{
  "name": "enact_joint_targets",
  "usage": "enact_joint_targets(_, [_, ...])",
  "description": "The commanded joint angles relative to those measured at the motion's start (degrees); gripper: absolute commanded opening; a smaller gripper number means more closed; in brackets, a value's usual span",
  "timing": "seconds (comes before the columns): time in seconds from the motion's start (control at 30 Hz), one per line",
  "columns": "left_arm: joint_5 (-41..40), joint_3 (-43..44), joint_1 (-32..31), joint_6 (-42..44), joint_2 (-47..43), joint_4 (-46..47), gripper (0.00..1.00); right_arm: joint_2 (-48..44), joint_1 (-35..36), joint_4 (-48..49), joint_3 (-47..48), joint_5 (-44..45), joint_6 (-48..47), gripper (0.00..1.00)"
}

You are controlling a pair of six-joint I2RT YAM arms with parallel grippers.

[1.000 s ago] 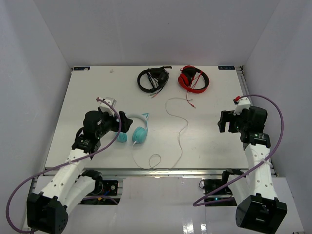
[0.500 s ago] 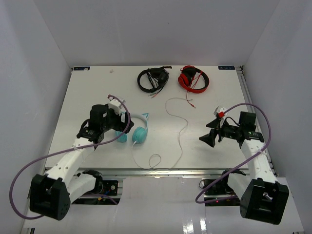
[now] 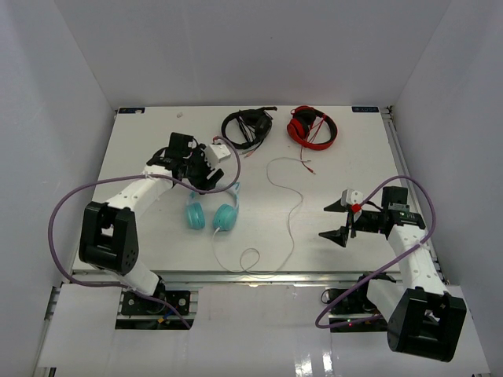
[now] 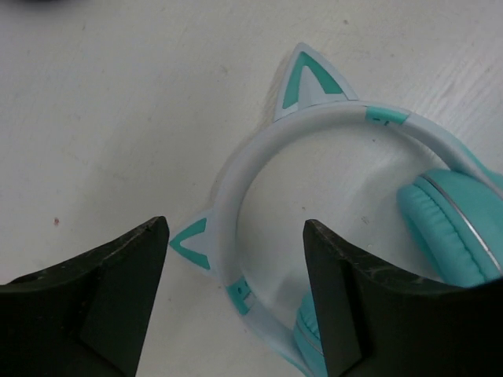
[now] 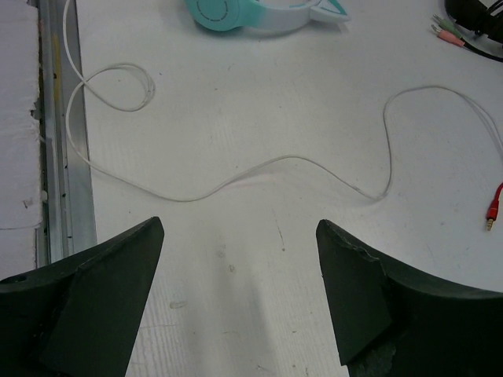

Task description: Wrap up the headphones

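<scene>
The teal headphones (image 3: 211, 214) lie flat on the table left of centre, with a whitish cat-ear headband (image 4: 236, 177) and teal ear cups (image 4: 452, 228). Their thin white cable (image 3: 292, 224) runs from the cups into a small loop near the front edge, then snakes up the middle of the table. My left gripper (image 3: 208, 184) hovers open just above the headband. In the left wrist view the left gripper (image 4: 236, 302) straddles the band without touching it. My right gripper (image 3: 335, 221) is open at the right, pointing left toward the cable (image 5: 259, 169), with nothing between its fingers (image 5: 102, 290).
Black headphones (image 3: 247, 127) and red headphones (image 3: 312, 126) lie at the back of the table, their plugs (image 5: 493, 210) trailing near the white cable's far end. A metal rail (image 5: 55, 157) borders the table's front edge by the cable loop. White walls enclose the table.
My left arm has swung out over the table, so its gripper now hangs over the headband with the jaws slightly narrower. The right gripper has turned left and moved toward the cable.
</scene>
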Motion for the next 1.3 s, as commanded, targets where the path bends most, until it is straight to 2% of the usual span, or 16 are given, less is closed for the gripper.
enact_joint_targets(0.0, [12.81,3.38,0.54,19.59,4.20,-5.36,0.76,0.37,0.27,-4.33,1.50,-2.49,-6.46,0.82])
enact_joint_targets(0.17, [18.64,8.23,0.59,25.13,11.27,-9.77,0.67,0.85,0.27,-6.77,2.18,-3.49,-8.59,0.82])
enact_joint_targets(0.3, [17.26,10.07,0.29,27.17,15.63,-9.41,0.63,0.81,0.27,-8.19,2.38,-3.72,-9.62,0.82])
enact_joint_targets(0.6, [14.41,8.87,0.16,27.44,18.60,-6.67,0.59,0.90,0.31,-11.36,3.21,-4.86,-12.75,0.82])
enact_joint_targets(0.77, [11.40,7.44,-0.26,26.45,19.17,-3.40,0.57,0.73,0.27,-12.20,3.26,-5.05,-13.44,0.82])
enact_joint_targets(0.97, [9.84,5.61,-0.42,24.25,14.45,2.28,0.61,0.76,0.27,-12.34,3.26,-5.19,-13.59,0.82])
enact_joint_targets(1.27, [8.20,3.38,-0.58,25.06,16.45,2.73,0.60,1.04,0.31,-12.46,3.21,-5.28,-13.59,0.82])
